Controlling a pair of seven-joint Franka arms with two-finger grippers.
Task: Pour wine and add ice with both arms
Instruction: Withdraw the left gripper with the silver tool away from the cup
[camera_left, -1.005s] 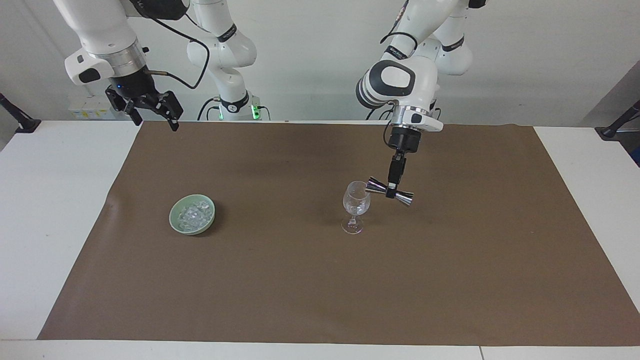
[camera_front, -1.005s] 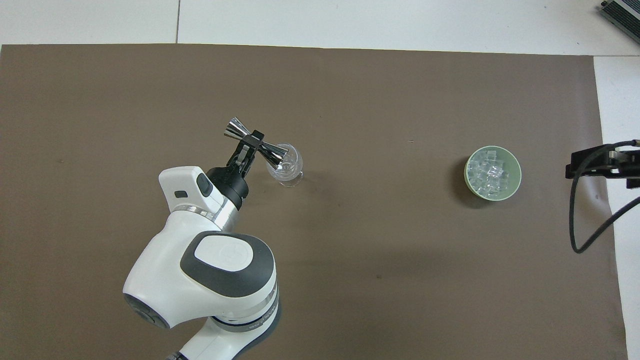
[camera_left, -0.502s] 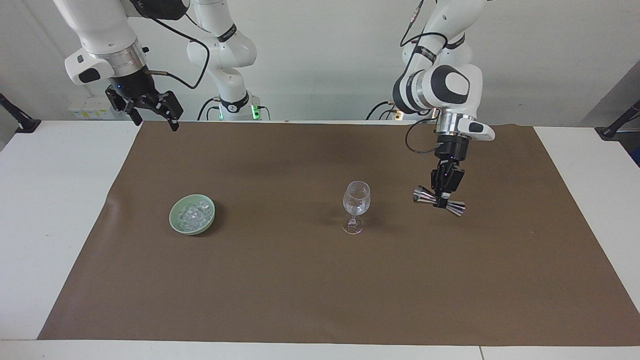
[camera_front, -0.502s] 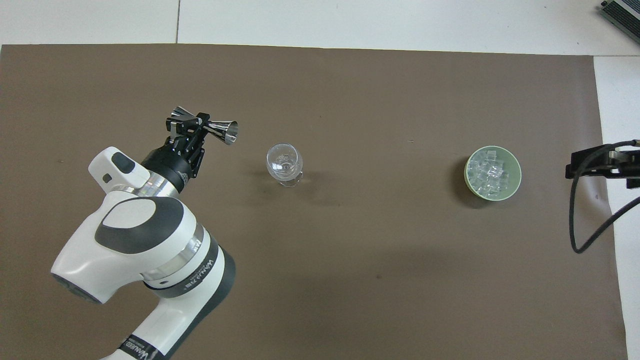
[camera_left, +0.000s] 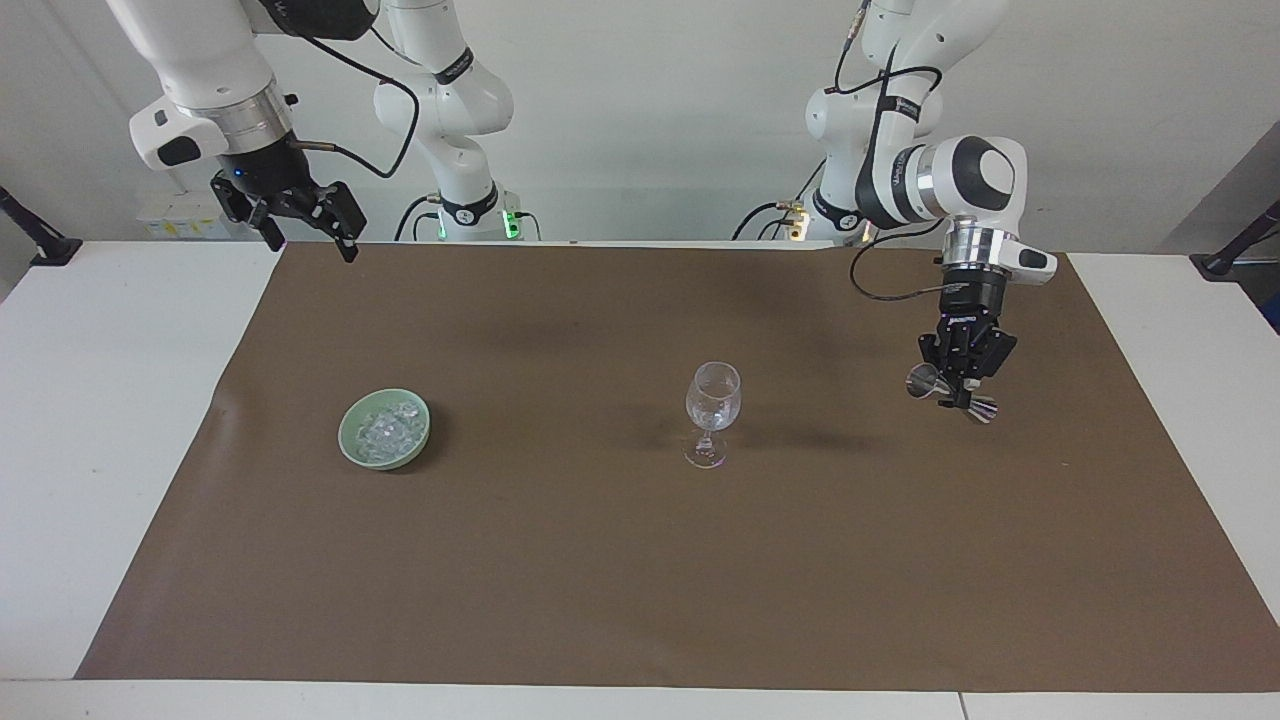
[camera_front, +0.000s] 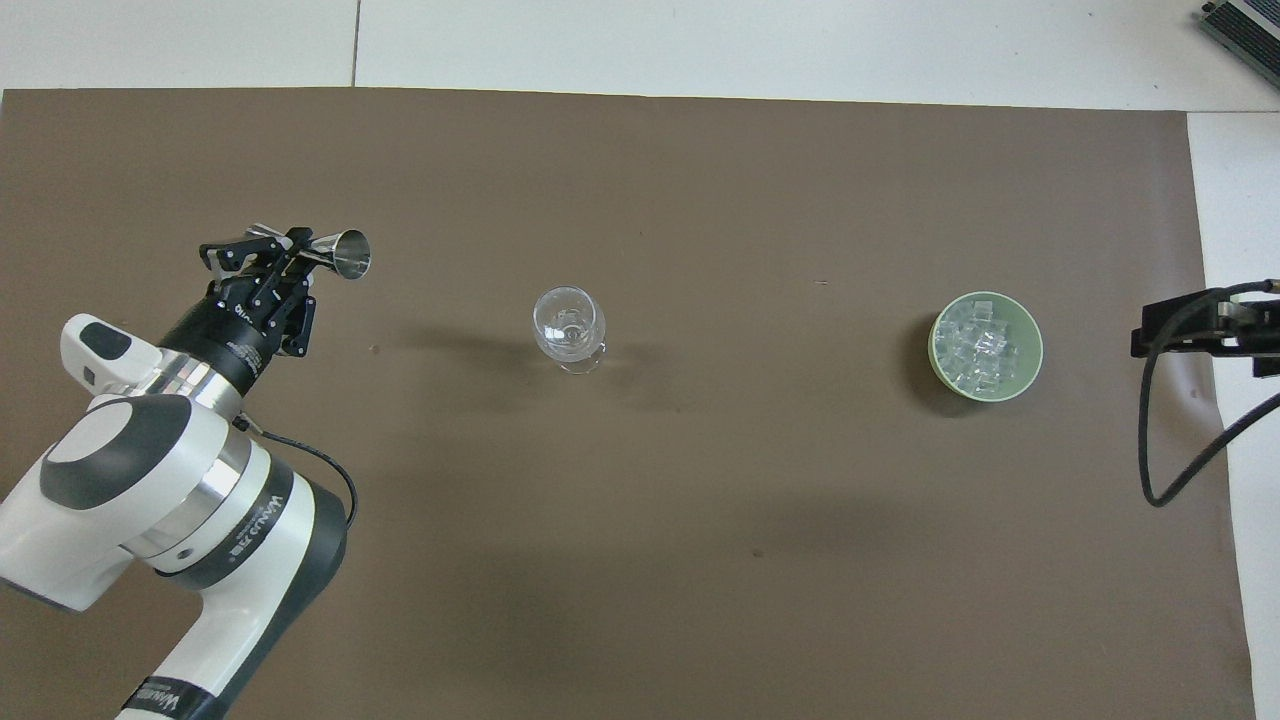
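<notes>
A clear stemmed wine glass (camera_left: 712, 412) (camera_front: 569, 325) stands upright near the middle of the brown mat. A heap of clear ice chunks (camera_left: 387, 430) (camera_front: 981, 349) fills a small green bowl (camera_left: 358, 452) (camera_front: 940, 366) toward the right arm's end. My left gripper (camera_left: 957, 394) (camera_front: 288, 252) is shut on the waist of a steel double-cone jigger (camera_left: 923, 381) (camera_front: 348, 254), lying roughly level in the air over the mat toward the left arm's end, well apart from the glass. My right gripper (camera_left: 312, 243) hangs open and empty above the mat's corner beside the right arm's base, waiting.
The brown mat (camera_left: 560, 600) (camera_front: 700, 560) covers most of the white table (camera_left: 90, 420). A black cable (camera_front: 1160, 430) loops from the right arm's wrist over the table's edge beside the bowl. Black clamps (camera_left: 35, 235) sit at the table's corners.
The left arm has swung the jigger away from the glass's rim toward its own end of the table and lowered it a little. The glass, bowl and right arm have not moved.
</notes>
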